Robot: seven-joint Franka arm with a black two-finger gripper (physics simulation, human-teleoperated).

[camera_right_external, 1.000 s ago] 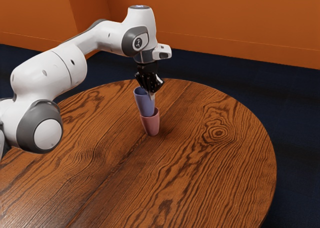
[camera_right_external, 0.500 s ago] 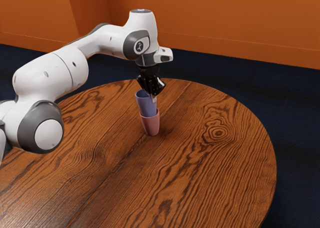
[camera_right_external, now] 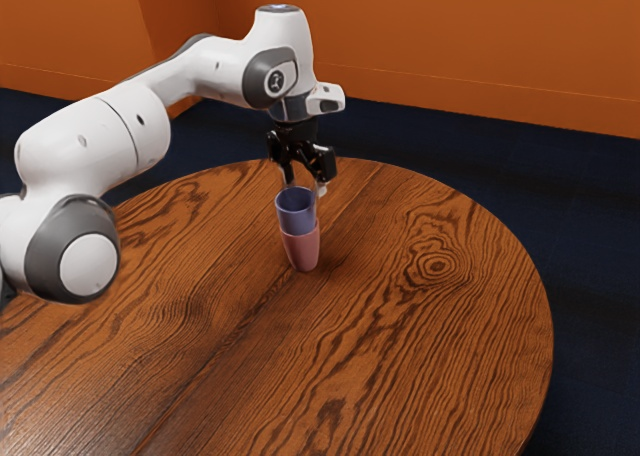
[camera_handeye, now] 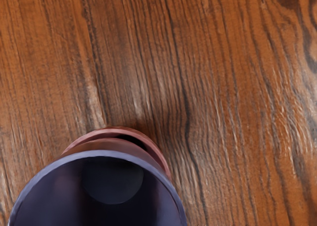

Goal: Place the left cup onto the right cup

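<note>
A blue cup (camera_right_external: pixel 297 211) stands upright, nested inside a pink cup (camera_right_external: pixel 301 249) near the middle of the round wooden table (camera_right_external: pixel 400 316). My gripper (camera_right_external: pixel 304 176) hangs just above the blue cup's rim, open, with its fingers apart and clear of the cup. In the wrist view the blue cup's dark inside (camera_handeye: pixel 106 186) lies right under my hand, and the pink cup's rim (camera_handeye: pixel 151 144) peeks out from behind it.
The table's far edge runs close behind the cups. Beyond it lie dark blue floor (camera_right_external: pixel 560 176) and an orange wall (camera_right_external: pixel 450 26). Bare wood spreads toward the exterior view's right and front.
The blue cup went from tilted to upright and sank deeper into the pink cup. My gripper opened, let it go and rose a little above its rim.
</note>
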